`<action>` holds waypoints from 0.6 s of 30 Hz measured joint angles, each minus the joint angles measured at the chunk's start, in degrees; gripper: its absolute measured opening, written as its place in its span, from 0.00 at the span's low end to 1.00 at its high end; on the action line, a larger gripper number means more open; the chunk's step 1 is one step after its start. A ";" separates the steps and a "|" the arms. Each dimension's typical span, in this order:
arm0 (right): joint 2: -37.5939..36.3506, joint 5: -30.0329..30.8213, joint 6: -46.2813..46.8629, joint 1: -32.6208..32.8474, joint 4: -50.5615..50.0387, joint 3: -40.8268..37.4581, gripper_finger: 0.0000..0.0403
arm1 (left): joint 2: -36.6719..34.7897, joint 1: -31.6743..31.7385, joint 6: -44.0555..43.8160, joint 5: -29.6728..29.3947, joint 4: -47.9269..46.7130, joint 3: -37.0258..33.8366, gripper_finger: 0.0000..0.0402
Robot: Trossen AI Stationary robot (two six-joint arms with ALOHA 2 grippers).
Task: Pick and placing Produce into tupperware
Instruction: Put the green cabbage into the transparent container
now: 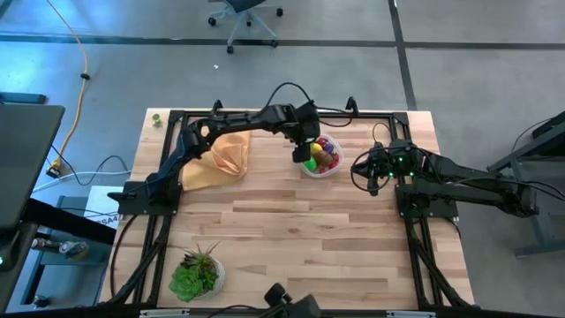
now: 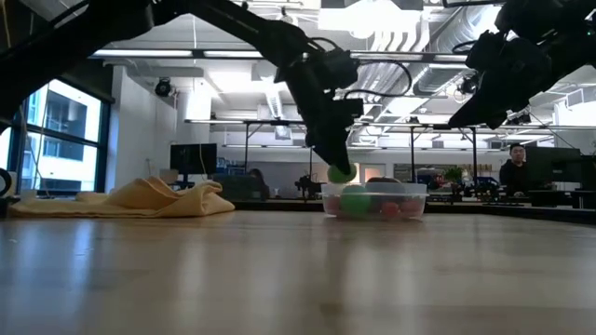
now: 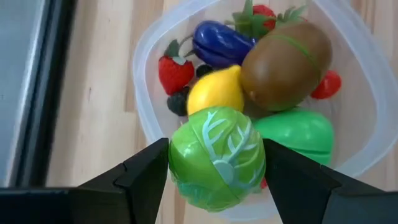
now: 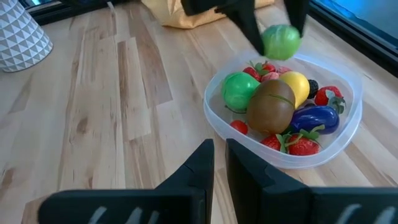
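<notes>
1. One potted plant (image 1: 196, 275) stands by the table's (image 1: 300, 247) near edge, toward its left corner, well apart from everything else.
2. Two arms reach in from the sides. The right gripper (image 1: 374, 170) waits near the table's right edge, just beside the tupperware (image 1: 334, 170), its fingers clenched together on nothing; in the right wrist view they (image 4: 214, 163) stand nearly touching, pointed toward the tub (image 4: 341, 147).
3. Farther back, the left gripper (image 1: 305, 152) hangs over the tupperware's left rim, grasping a round green cabbage-like toy (image 3: 217, 158) between its two fingers (image 3: 146, 172). The low view shows that green ball (image 2: 341, 172) just above the rim of the tub (image 2: 374, 201), apart from the pieces below.
4. Inside the tub lies the rest of the produce: a brown kiwi (image 3: 286, 65), a yellow lemon (image 3: 215, 89), a purple eggplant (image 3: 221, 43), a green piece (image 3: 295, 132) and strawberries (image 3: 174, 72).
5. Beyond, near the far left corner, a tan-orange cloth (image 1: 221, 161) lies crumpled on the wood.
</notes>
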 joint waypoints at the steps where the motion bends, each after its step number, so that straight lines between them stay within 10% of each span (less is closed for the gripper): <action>1: 0.00 -0.02 0.00 0.00 0.01 0.00 0.07 | 0.22 -0.04 -0.09 0.17 -0.33 0.00 0.59; 18: 0.02 0.00 -0.01 0.00 -0.02 0.00 0.07 | 2.53 -0.06 -0.82 1.94 -0.82 -0.09 0.59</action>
